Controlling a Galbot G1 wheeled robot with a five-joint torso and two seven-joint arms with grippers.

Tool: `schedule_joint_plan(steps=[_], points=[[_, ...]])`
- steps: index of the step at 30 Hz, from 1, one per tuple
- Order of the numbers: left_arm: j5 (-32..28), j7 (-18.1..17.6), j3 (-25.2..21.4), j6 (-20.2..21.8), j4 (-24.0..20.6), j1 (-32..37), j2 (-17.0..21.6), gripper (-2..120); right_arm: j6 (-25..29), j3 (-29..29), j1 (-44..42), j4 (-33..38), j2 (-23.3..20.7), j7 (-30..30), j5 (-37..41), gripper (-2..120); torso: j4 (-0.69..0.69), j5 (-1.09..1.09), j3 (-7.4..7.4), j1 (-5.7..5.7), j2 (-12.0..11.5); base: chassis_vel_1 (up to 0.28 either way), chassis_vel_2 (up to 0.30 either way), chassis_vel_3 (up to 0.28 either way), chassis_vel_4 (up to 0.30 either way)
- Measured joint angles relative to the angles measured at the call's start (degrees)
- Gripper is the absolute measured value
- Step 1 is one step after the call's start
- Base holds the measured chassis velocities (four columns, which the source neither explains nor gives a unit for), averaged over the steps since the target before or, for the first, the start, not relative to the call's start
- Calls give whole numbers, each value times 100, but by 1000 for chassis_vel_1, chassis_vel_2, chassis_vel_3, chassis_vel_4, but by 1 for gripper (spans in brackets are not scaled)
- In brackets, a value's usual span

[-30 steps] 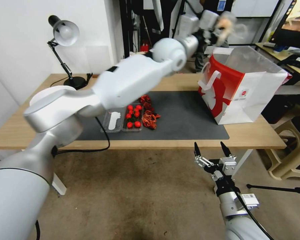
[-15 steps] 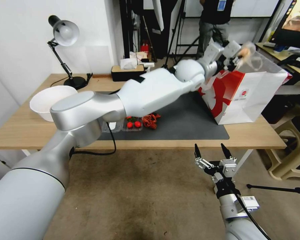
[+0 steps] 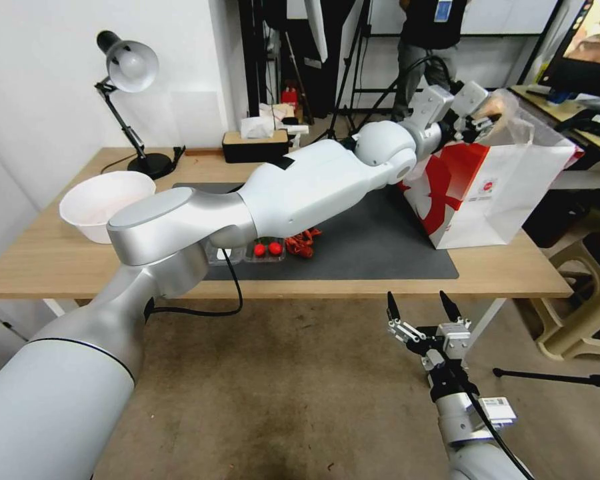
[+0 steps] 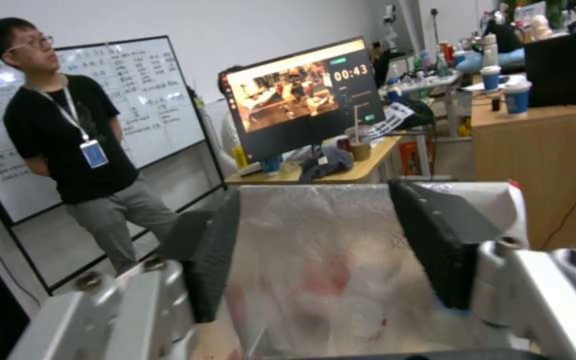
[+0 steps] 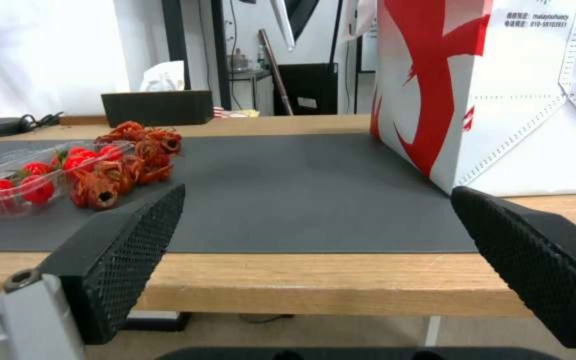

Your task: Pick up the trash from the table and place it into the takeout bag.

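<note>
From my station I started at the far left of the table (image 3: 47, 263), where a white bowl (image 3: 103, 200) sat well behind my working arm. Nearer, half under the forearm, the clear tray of red fruit (image 3: 267, 250) and the reddish scraps (image 3: 303, 241) lay on the dark mat (image 3: 380, 247), a long way back from the pincer. The left gripper (image 3: 481, 120) hung over the near rim of the takeout bag (image 3: 493, 193), letting go of a pale bagged lump (image 3: 503, 107) (crinkled clear film (image 4: 315, 270) between both pads in the wrist view). The lump sat at the mouth, not yet inside. To do this well, I judged I should open the pincer fully before drawing back, since the film could snag on a handle (image 3: 423, 163). The right gripper (image 3: 417, 310) waited below the table edge, spread wide and empty.
</note>
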Motion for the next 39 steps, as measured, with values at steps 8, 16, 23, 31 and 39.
schedule_joint_plan(steps=[8, 16, 23, 31, 39], points=[[-2, -351, -178, 2, -310, 111, 185, 95, -3, -21, -31, 15, 26, 0, 2, 100, -4, 1, 0, 0, 0, 0, 0, 0, 0], [-31, -1251, -303, 161, -1396, 559, 1187, 100, 30, 1, -118, 34, 90, -20, -38, 100, 4, -2, 0, 0, 0, 0, 0, 0, 0], [-105, -1541, -586, -47, -2100, 965, 1828, 100, 59, -10, -170, 43, 180, -35, -120, 100, 0, -3, 0, -1, 0, 0, 0, 0, 0], [430, -1636, -1174, -420, -3199, 2019, 3081, 100, 82, -41, -211, 104, 261, -45, -195, 100, 0, -1, -1, -1, 0, 0, 0, 0, 0], [1056, -1622, -1932, -764, -4209, 3470, 4161, 100, 86, -53, -154, 141, 214, -51, -181, 100, 0, -2, -1, 0, 0, 0, 0, 0, 0]])
